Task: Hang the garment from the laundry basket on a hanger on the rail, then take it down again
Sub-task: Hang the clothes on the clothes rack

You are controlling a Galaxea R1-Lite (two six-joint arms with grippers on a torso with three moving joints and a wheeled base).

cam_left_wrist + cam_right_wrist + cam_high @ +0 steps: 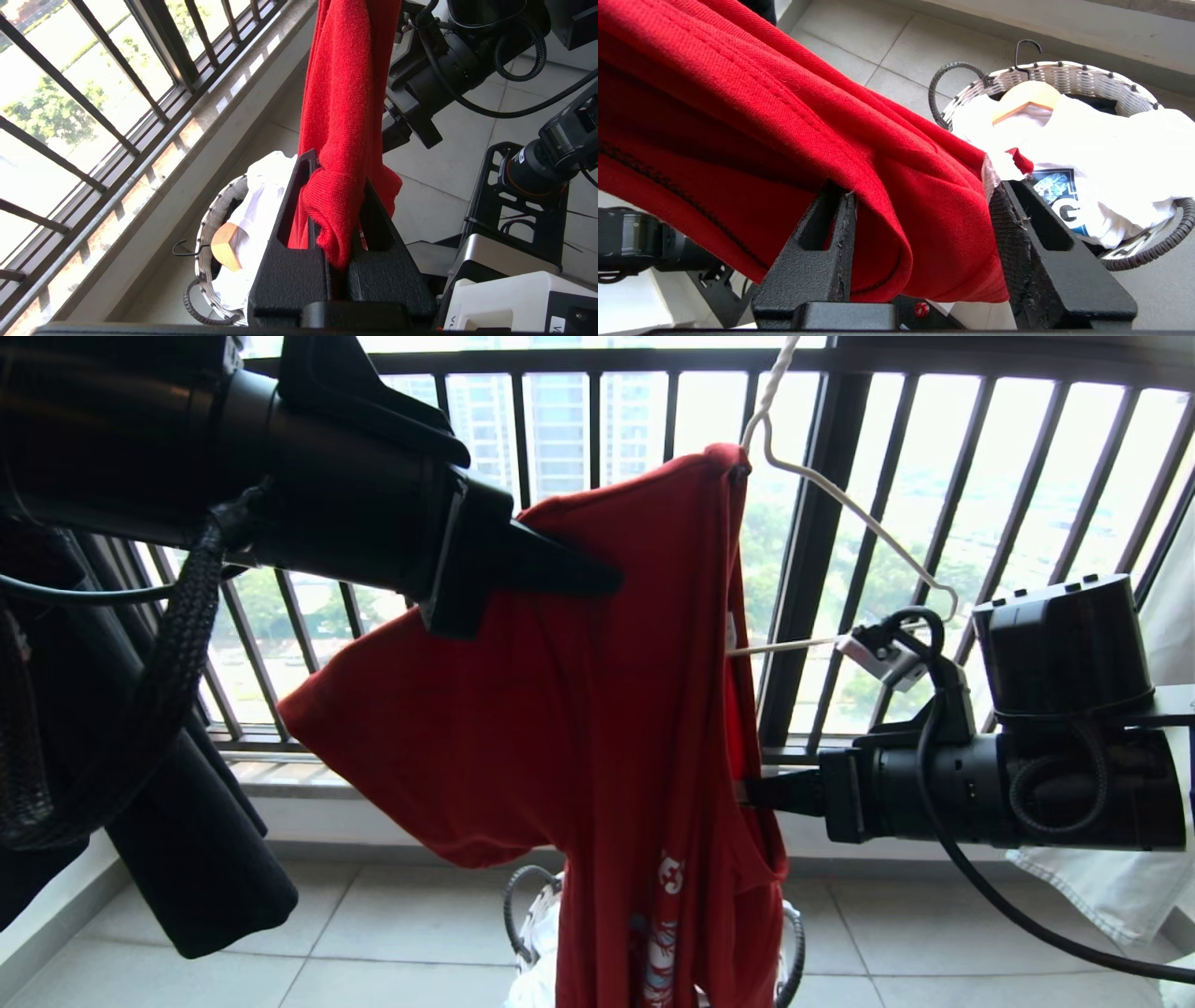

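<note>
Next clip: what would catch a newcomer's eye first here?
The red T-shirt, draped over one shoulder of a wire hanger before the window railing. The left tool is shut on a fold; the right tool straddles its edge. The basket sits below.

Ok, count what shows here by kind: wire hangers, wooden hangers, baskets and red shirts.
Wire hangers: 1
Wooden hangers: 1
Baskets: 1
Red shirts: 1
Total: 4
</note>
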